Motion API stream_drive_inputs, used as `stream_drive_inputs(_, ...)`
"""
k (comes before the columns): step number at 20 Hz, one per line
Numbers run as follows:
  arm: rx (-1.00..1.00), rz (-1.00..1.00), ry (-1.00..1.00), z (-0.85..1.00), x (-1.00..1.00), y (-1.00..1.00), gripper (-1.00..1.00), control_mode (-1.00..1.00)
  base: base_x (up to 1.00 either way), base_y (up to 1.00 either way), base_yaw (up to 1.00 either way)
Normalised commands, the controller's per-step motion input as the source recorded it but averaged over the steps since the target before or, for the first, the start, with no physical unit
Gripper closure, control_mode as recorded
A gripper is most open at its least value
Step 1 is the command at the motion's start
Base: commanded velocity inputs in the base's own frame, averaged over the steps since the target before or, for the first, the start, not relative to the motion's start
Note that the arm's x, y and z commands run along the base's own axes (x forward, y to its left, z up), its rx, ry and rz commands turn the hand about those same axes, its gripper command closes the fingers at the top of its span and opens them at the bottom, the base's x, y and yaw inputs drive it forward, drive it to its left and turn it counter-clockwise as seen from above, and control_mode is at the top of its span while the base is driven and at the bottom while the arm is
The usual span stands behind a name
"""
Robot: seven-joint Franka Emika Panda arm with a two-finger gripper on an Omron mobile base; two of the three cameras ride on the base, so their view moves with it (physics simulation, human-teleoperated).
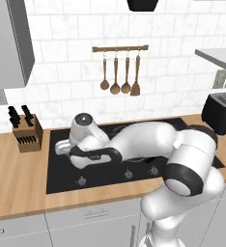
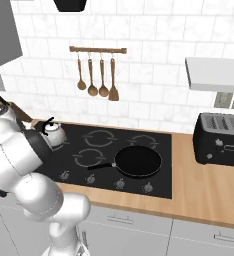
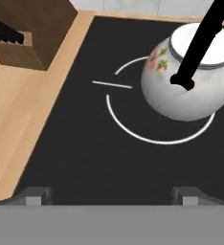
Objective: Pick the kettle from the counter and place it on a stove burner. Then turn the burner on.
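The silvery-white kettle point(image 3: 190, 81), with a floral print and a black arched handle, stands upright inside a thin white burner ring point(image 3: 133, 136) on the black cooktop point(image 3: 85, 158). In the right base view the kettle point(image 2: 54, 133) sits at the cooktop's rear left corner, partly behind my arm. My gripper point(image 3: 111, 195) is open, hovering over bare glass just short of the kettle, with nothing between its fingertips point(image 3: 35, 194). The tan wooden counter point(image 1: 13, 178) borders the cooktop on the left.
A black frying pan point(image 2: 138, 161) occupies the front right burner, handle pointing left. A wooden knife block point(image 1: 27, 132) stands on the counter left of the cooktop. The knobs point(image 2: 91, 178) line the cooktop's front edge. A black toaster point(image 2: 224, 140) stands at right.
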Motion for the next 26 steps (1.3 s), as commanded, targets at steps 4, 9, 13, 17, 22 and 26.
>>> stream_drive_inputs(4,-0.05,0.00,0.44,-1.00,-0.88,0.00,-1.00,-1.00,0.00,0.00,0.00)
stream_drive_inputs(9,-0.19,-0.03,0.37,-0.99,-0.28,0.00,-1.00,-1.00,0.00,0.00,0.00)
stream_drive_inputs(13,0.00,-0.05,0.02,-0.08,0.02,0.00,-1.00,-1.00,0.00,0.00,0.00)
stream_drive_inputs(17,0.00,-0.04,0.00,0.00,0.14,0.05,-1.00,-1.00,0.00,0.00,0.00)
stream_drive_inputs(22,0.00,0.00,0.00,0.00,0.11,0.00,-1.00,-1.00,0.00,0.00,0.00)
stream_drive_inputs(26,0.00,0.00,0.00,0.00,0.00,0.00,1.00,-1.00,0.00,0.00,0.00)
